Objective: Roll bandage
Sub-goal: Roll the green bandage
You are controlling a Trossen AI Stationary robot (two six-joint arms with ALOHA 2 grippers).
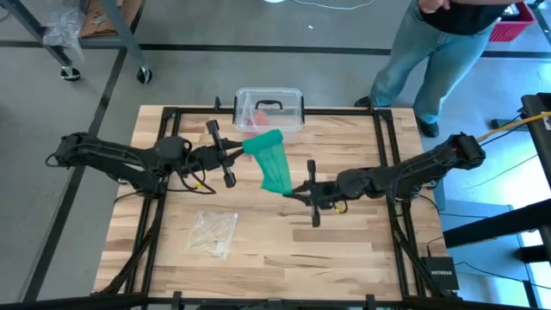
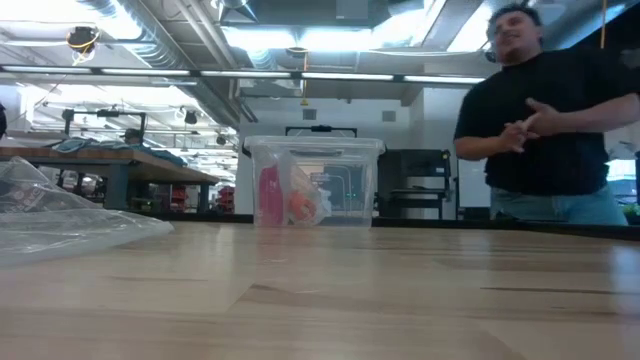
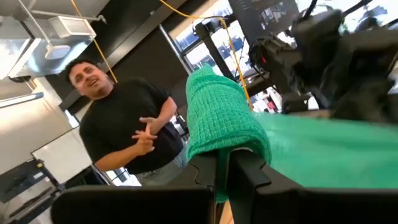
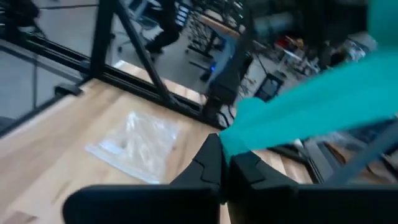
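- Looking straight down, the bandage is a solid green cloth strip stretched in the air above the middle of the wooden table. Its thicker rolled end sits at the left gripper, just in front of the clear plastic box; its flat tail runs diagonally down to the right gripper. Both grippers are clamped on it. A clear wrapper lies on the table nearer the front, well apart.
- From table height, neither arm nor bandage shows; the box stands at the far edge, the wrapper at one side, and a person stands behind.
- Left wrist: the fingers pinch a waffle-textured green roll, with the strip leading away.
- Right wrist: the fingers meet on the strip's narrow end.
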